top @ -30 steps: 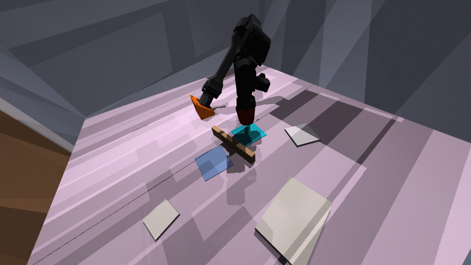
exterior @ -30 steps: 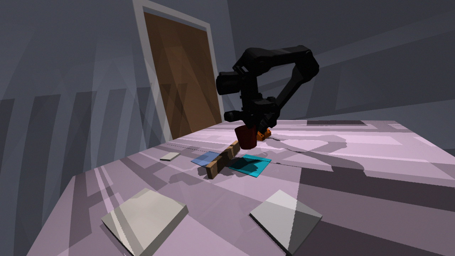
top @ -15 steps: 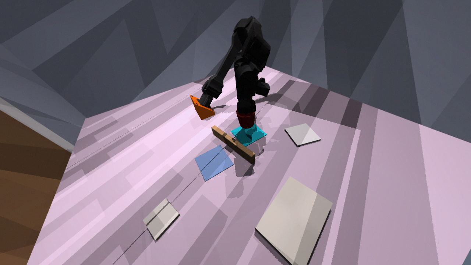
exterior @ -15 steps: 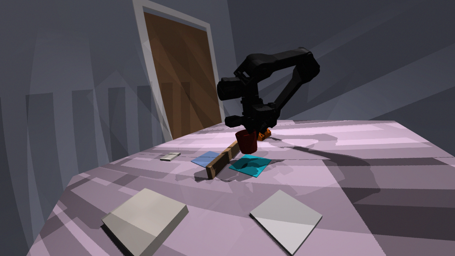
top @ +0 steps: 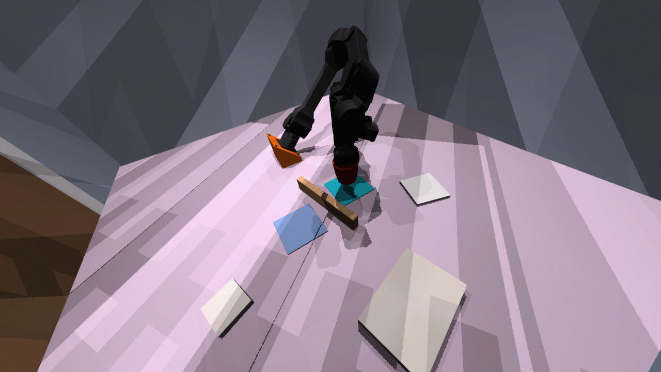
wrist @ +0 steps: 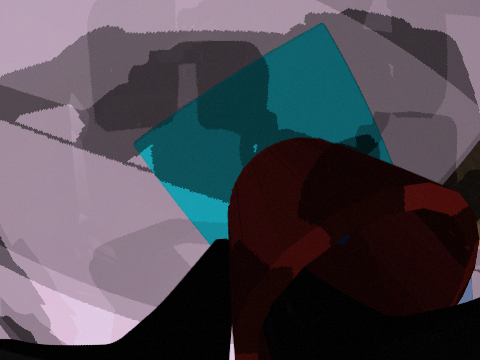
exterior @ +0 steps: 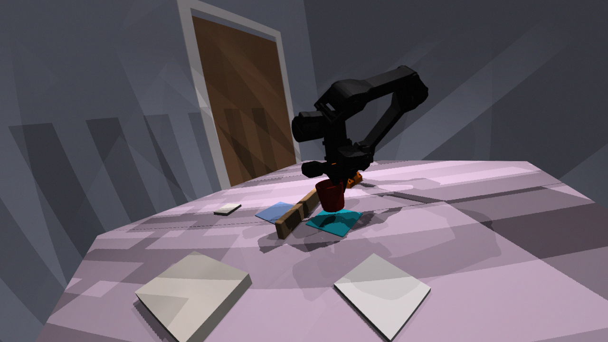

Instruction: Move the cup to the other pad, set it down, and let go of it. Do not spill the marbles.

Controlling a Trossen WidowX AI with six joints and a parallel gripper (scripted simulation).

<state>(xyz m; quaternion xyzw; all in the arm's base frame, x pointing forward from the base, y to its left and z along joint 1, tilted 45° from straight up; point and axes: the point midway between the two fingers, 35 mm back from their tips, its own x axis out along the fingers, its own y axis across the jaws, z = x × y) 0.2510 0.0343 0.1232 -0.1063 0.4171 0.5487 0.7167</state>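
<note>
The dark red cup (top: 345, 173) (exterior: 330, 198) (wrist: 280, 175) is held nearly upright, a little above the teal pad (top: 364, 188) (exterior: 346, 228) (wrist: 315, 65). My gripper (top: 345, 161) (exterior: 339, 182) (wrist: 239, 249) is shut on the cup's wall at the rim. A small blue spot, perhaps a marble (wrist: 343, 239), shows inside the cup; the rest of the inside is too dark to tell. The blue pad (top: 298, 230) (exterior: 274, 209) has nothing on it and lies across the wooden bar from the teal pad.
The wooden bar (top: 332, 207) (exterior: 293, 219) stands on edge between the pads. A large beige slab (top: 411, 300) (exterior: 193, 289), a pale tile (top: 424, 188) (exterior: 382, 282) and a smaller cream tile (top: 225, 305) (exterior: 227, 208) lie farther out. An orange bracket (top: 282, 155) (exterior: 355, 180) is near the arm.
</note>
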